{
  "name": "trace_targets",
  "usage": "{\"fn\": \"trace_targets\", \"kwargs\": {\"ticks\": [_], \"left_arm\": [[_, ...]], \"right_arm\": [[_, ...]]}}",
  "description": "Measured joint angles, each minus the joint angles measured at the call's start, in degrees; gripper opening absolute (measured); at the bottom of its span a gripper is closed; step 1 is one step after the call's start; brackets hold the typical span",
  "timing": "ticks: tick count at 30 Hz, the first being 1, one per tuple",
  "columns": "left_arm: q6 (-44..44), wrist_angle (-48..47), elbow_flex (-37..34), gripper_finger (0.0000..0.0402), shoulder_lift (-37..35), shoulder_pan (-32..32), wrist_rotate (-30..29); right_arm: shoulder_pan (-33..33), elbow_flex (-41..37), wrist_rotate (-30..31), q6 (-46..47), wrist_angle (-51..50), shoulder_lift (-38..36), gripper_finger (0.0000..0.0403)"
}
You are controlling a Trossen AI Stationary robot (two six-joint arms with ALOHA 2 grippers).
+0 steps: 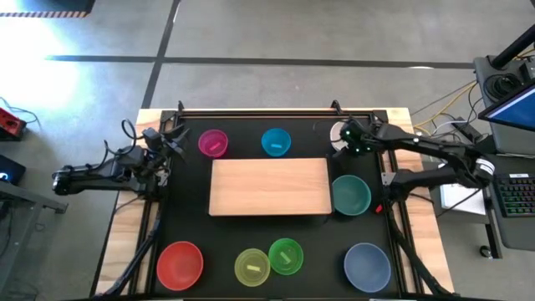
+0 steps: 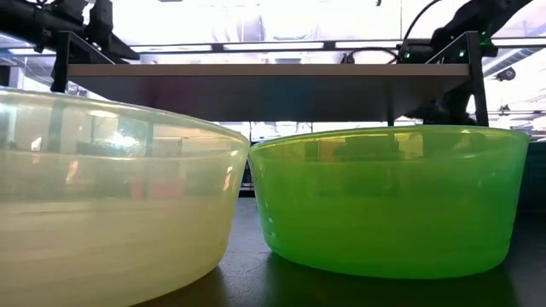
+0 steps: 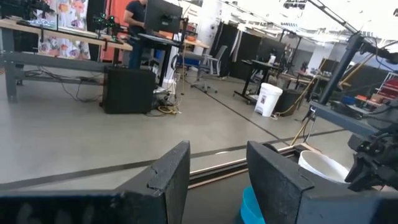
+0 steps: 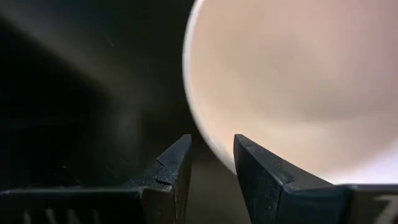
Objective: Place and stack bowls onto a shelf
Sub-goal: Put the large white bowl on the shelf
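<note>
Right gripper with fingers narrowly apart and empty, just above white bowl at rear right corner beside shelf, rim edge directly before the fingers; left gripper far across, also open.

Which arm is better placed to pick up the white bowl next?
The right arm. Its gripper hovers directly over the white bowl at the mat's far right corner, jaws open beside its rim. The left gripper waits at the far left edge, pointing away.
</note>
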Motion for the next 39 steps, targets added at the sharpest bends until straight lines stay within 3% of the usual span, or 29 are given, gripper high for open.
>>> {"fn": "trace_targets", "kwargs": {"ticks": [14, 20, 24, 32, 39], "left_arm": [[0.82, -1.48, 1.29, 0.0142, -0.02, 0.0, -0.36], [1.31, -1.57, 1.29, 0.0142, -0.07, 0.0, -0.83], [1.31, -1.55, 1.29, 0.0142, -0.07, 0.0, -0.83], [1.31, -1.48, 1.29, 0.0142, -0.07, 0.0, -0.83], [1.31, -1.47, 1.29, 0.0142, -0.07, 0.0, -0.83]], "right_arm": [[0.0, 0.0, 5.54, -1.07, 2.69, 8.23, 0.0108], [0.0, 0.0, 5.54, -1.49, 3.26, 9.47, 0.0063], [0.0, 0.02, 6.24, -1.93, 3.59, 9.02, 0.0016], [0.0, 0.23, 5.48, -1.51, 3.21, 5.88, 0.0009], [0.0, 7.06, 5.37, -3.84, 3.27, 1.29, 0.0008]]}}
